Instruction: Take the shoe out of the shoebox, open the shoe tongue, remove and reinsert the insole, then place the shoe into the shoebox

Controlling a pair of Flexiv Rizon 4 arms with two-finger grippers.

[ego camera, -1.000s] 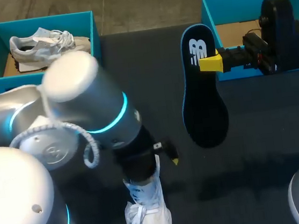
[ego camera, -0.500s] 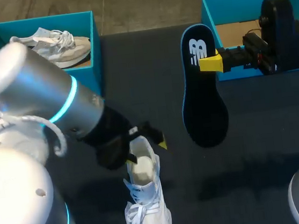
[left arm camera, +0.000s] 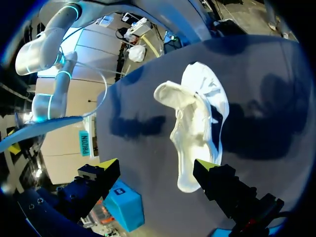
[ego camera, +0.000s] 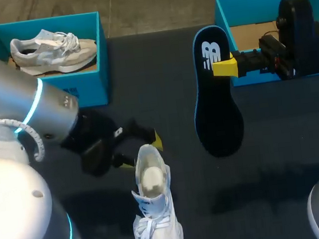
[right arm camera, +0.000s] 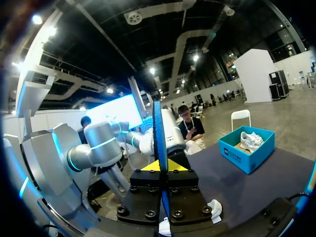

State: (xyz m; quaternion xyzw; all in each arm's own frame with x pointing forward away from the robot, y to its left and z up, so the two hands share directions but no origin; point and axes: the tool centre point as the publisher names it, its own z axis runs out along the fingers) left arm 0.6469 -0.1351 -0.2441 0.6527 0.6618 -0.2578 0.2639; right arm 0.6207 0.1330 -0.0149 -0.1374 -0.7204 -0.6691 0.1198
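Note:
A white shoe [ego camera: 153,209] lies on the dark table near the front, heel toward the boxes and its opening upward. In the left wrist view the shoe [left arm camera: 200,118] lies ahead of the fingers with its tongue pulled up. My left gripper [ego camera: 140,150] hangs open by the heel, nothing gripped; its tips [left arm camera: 155,167] stand wide apart. A dark insole [ego camera: 214,96] hangs in the air, upright, with my right gripper [ego camera: 225,67] shut on its upper part. The insole [right arm camera: 157,128] shows edge-on between the right gripper's tips [right arm camera: 161,166].
A blue shoebox [ego camera: 89,84] at the back left holds a second, grey-white shoe [ego camera: 53,48]. Another blue shoebox [ego camera: 222,14] at the back right shows a bare cardboard floor, with my right arm above it. Dark table [ego camera: 277,140] lies between them.
My left arm has swung back to the left and up off the shoe, uncovering the shoe's opening. The right arm and the insole have stayed still.

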